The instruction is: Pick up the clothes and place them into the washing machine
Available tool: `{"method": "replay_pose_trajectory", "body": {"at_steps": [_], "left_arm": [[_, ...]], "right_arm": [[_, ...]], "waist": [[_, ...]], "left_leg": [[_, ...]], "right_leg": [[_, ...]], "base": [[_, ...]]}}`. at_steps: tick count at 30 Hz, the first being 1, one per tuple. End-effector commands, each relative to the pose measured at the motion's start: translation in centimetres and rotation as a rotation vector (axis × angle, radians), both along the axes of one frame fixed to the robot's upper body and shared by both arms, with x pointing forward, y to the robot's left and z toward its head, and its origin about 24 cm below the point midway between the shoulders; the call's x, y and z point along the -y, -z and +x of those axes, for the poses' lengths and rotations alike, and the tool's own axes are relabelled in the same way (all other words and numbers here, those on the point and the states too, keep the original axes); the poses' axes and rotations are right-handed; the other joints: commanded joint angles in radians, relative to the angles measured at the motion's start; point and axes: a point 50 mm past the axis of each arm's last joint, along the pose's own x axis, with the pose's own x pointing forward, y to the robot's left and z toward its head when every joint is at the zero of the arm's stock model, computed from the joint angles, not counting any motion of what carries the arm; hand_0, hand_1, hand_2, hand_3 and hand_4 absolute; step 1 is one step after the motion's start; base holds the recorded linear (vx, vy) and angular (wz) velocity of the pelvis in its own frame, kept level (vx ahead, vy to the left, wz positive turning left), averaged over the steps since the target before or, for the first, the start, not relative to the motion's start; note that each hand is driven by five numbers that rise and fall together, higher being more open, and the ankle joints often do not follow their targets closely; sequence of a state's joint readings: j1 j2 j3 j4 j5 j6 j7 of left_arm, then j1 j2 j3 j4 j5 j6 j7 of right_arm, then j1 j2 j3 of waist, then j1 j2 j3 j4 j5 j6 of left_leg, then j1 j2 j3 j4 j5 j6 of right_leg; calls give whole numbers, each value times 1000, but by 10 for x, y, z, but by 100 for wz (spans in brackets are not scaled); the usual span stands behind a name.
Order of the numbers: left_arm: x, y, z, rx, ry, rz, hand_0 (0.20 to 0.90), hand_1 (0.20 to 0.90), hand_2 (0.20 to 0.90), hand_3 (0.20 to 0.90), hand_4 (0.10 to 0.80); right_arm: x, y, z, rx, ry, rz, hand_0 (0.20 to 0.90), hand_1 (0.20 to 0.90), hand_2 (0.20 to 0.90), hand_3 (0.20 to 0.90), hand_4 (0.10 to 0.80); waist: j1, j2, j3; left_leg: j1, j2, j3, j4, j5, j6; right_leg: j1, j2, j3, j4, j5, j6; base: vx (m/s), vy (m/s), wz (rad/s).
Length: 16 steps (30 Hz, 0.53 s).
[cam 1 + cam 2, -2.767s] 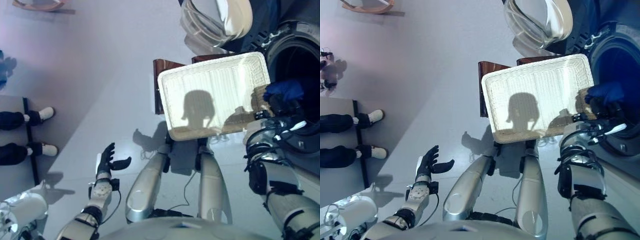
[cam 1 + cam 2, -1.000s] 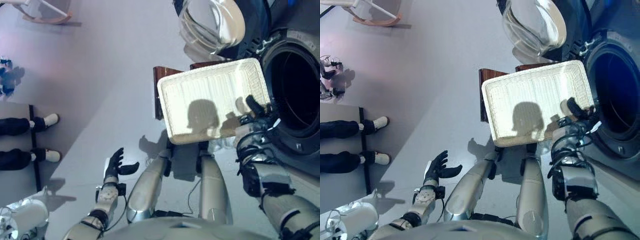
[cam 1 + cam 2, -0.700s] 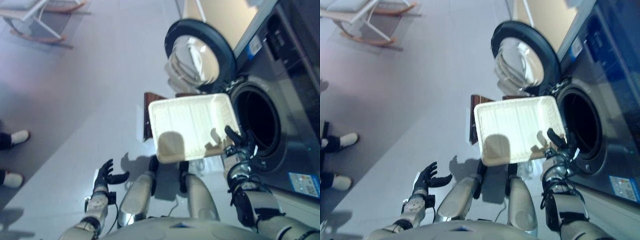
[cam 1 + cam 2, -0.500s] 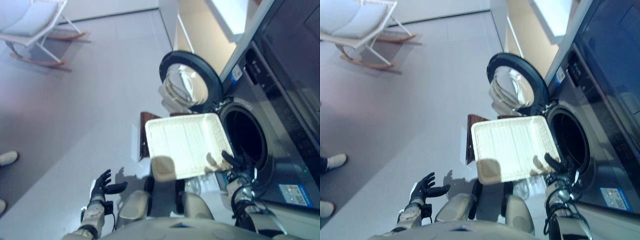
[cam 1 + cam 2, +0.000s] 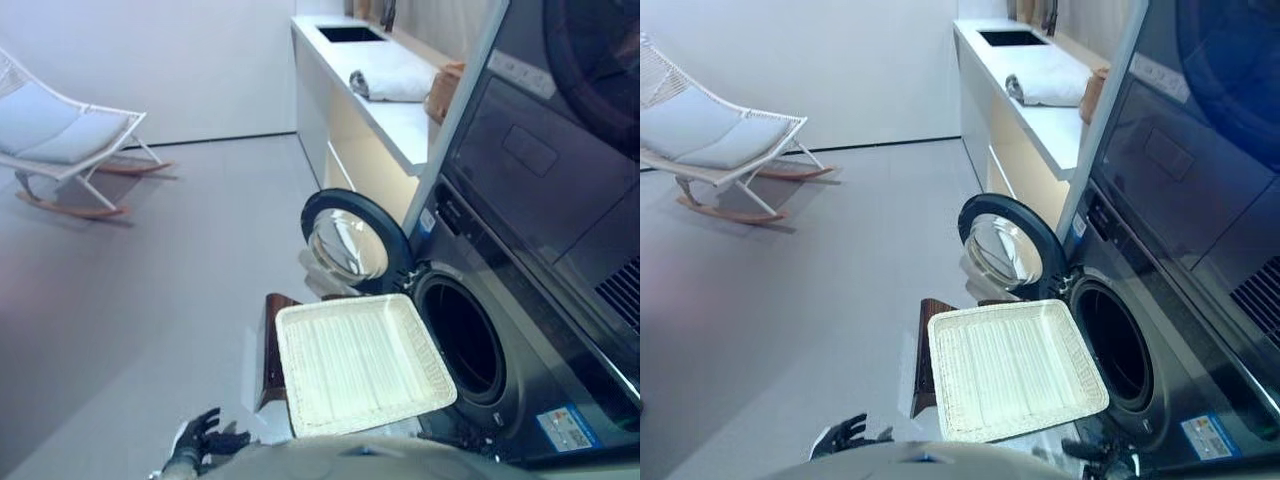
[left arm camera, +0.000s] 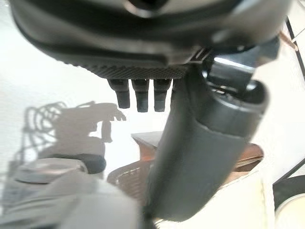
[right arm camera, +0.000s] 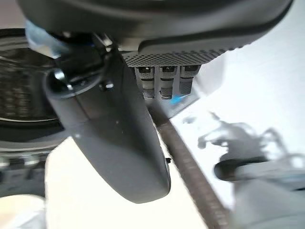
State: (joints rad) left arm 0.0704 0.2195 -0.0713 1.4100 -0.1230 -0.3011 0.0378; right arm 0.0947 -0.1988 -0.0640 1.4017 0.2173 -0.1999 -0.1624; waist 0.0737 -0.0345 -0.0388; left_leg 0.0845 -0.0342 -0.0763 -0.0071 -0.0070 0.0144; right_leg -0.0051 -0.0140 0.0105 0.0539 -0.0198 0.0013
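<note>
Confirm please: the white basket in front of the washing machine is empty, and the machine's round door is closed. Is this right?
Not quite. The white basket is empty, but the round door of the washing machine is swung open, leaving the drum opening exposed. The left eye view shows it.

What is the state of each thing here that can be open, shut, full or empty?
washing machine door: swung open.
washing machine drum: dark, contents not visible.
white basket: empty.
left hand: open, holds nothing.
right hand: open, holds nothing.
</note>
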Motion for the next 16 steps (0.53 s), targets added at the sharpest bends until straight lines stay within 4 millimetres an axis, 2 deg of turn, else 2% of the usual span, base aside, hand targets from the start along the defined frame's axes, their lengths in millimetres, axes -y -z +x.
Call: {"method": "replay_pose_trajectory", "body": {"at_steps": [1,3,5,16], "left_arm": [[-10,-2,-5,-15,-20,3,900,900,900,900,800],[-7,-1,-7,-28,3,-11,900,900,900,900,800],[-6,0,-8,-37,11,-11,900,900,900,900,800],[11,2,3,-4,51,-43,900,900,900,900,800]], "right_arm": [[3,-1,3,-25,-62,-10,900,900,900,900,800],[-2,2,-10,-90,-103,19,900,900,900,900,800],[-3,2,-11,-101,-116,20,900,900,900,900,800],[-9,2,6,-41,-105,11,900,900,900,900,800]], "waist": [[-12,-17,-37],[-16,-16,-46],[-17,-16,-48],[-28,-2,-45]], "left_leg": [[-72,-41,28,14,15,-4],[-57,-43,25,19,8,-4],[-50,-43,24,19,5,-3],[-41,-36,26,31,-7,-3]], "right_leg": [[42,-29,-19,-54,52,56],[55,-28,-22,-51,46,54],[61,-28,-24,-51,43,53],[69,-22,-18,-43,28,50]], "base": [[0,0,0],[53,-6,-2],[38,-10,3],[6,-1,0]]}}
